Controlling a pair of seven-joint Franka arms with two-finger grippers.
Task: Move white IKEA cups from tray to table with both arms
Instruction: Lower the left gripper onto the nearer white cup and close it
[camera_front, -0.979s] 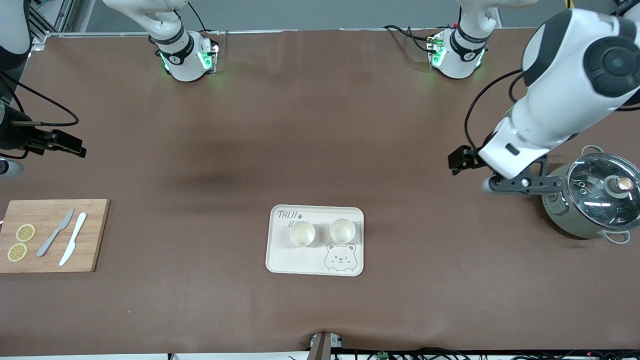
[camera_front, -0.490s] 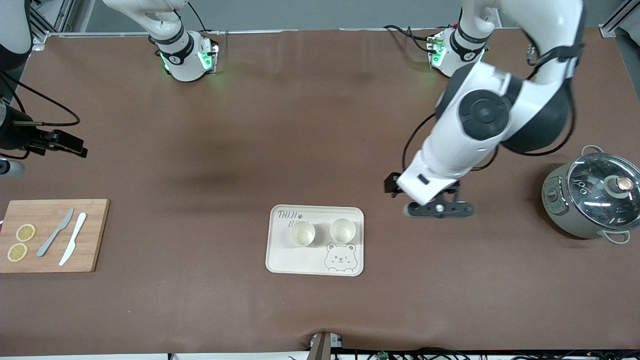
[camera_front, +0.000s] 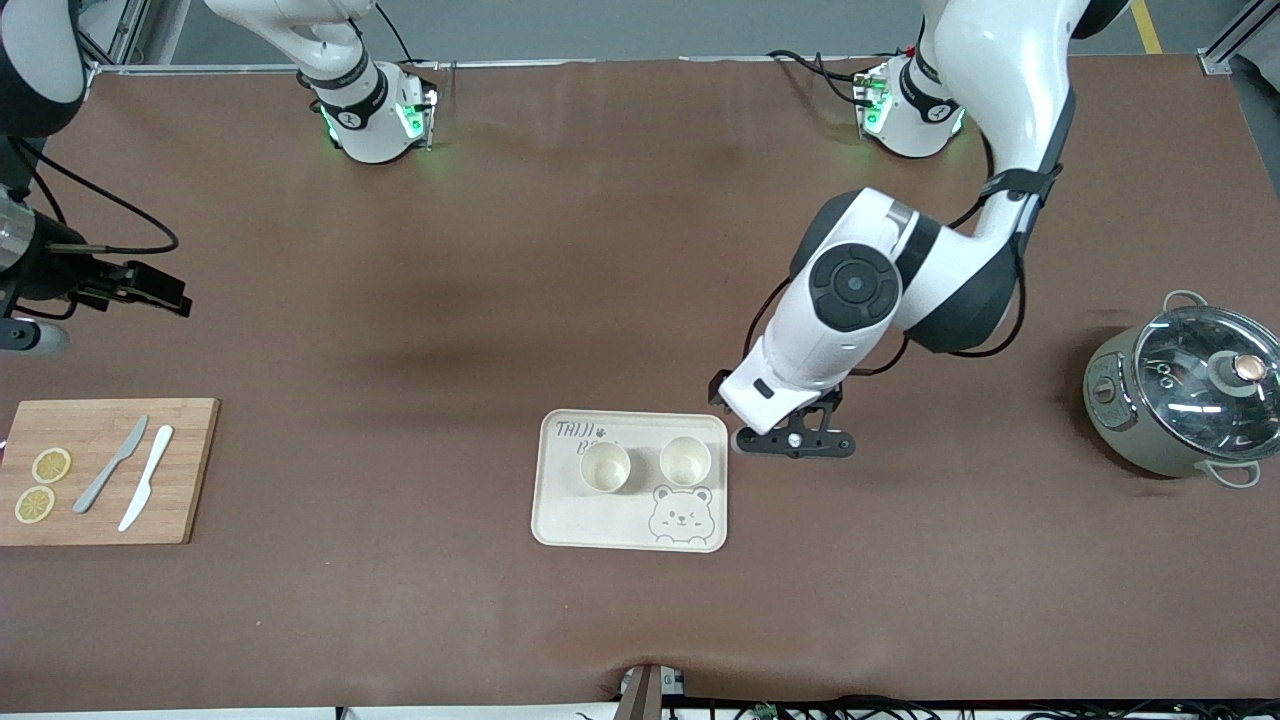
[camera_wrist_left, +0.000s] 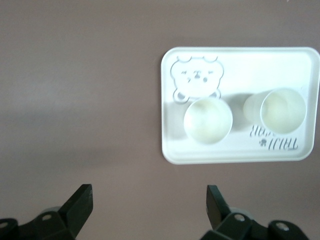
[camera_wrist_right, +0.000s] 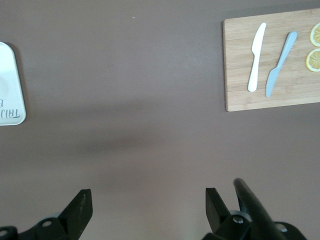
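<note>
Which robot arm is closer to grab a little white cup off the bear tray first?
The left arm. Its open hand hovers right beside the cream bear-print tray, by the nearest small off-white cup. The right hand, also open, waits above the table's right-arm end.

Two cups (camera_front: 605, 467) (camera_front: 685, 461) stand on one tray (camera_front: 570, 520). One wooden board (camera_front: 180, 470) carries two knives, one grey (camera_front: 111, 464) and one white (camera_front: 146, 477), and two lemon slices (camera_front: 51, 465) (camera_front: 35, 504). One pot (camera_front: 1180, 405) has one glass lid (camera_front: 1200, 385). Two robot arms reach over one table (camera_front: 400, 300), each with one gripper: left (camera_front: 795, 443) and right (camera_front: 20, 335), the latter perhaps only partly in the front view.
</note>
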